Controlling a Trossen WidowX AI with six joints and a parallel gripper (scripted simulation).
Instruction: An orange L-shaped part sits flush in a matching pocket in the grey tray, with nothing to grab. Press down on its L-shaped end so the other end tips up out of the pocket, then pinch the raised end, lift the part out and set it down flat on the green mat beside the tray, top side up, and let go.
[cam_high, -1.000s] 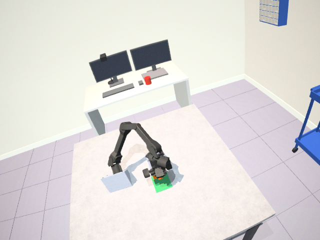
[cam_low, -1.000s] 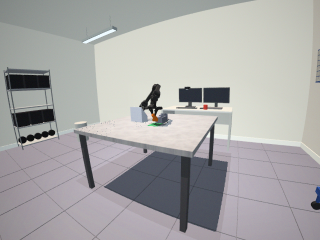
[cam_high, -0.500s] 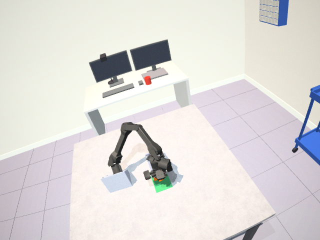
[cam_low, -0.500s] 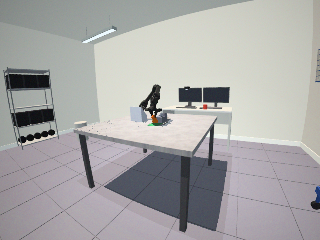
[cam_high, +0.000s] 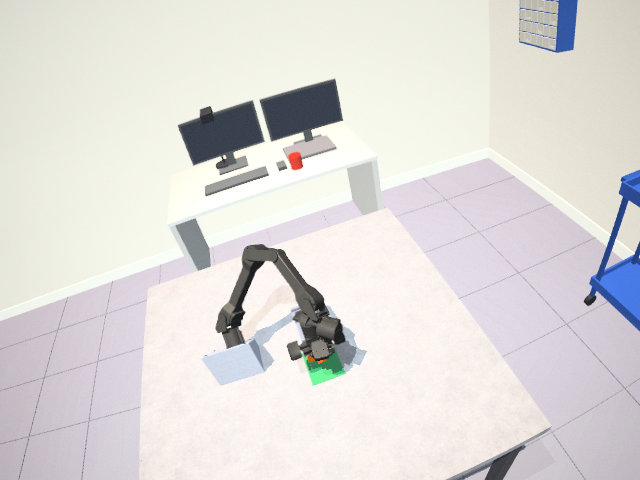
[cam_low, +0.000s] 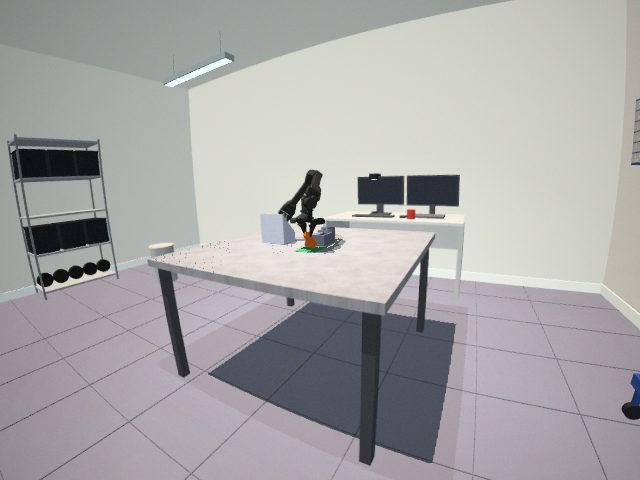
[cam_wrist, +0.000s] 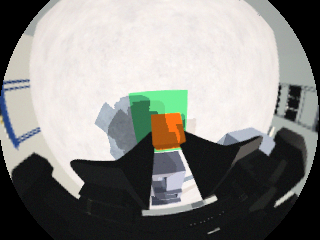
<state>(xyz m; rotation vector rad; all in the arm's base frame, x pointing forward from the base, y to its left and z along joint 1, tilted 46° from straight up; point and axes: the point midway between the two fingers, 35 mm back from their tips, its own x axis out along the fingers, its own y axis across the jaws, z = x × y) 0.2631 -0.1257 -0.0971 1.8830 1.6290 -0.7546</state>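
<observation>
The orange part (cam_high: 317, 360) (cam_low: 310, 240) (cam_wrist: 167, 125) is in my gripper (cam_low: 308, 232) (cam_wrist: 165, 133), which is shut on its upper end. In the exterior view the part stands steeply, not flat, with its lower end at or just above the green mat (cam_high: 318, 379) (cam_low: 301, 250) (cam_wrist: 175, 100). Whether it touches the mat cannot be told. The grey tray (cam_low: 325, 238) (cam_wrist: 167, 164) is beside the mat, behind the part in the exterior view. In the top view the arm hides the fingertips and most of the tray.
A pale blue-grey block (cam_high: 235, 364) (cam_low: 272, 228) stands by the arm's base on the table (cam_high: 413, 387) (cam_low: 289, 268), to the left of the mat in the top view. The desk with two monitors is behind the table, away from the arm.
</observation>
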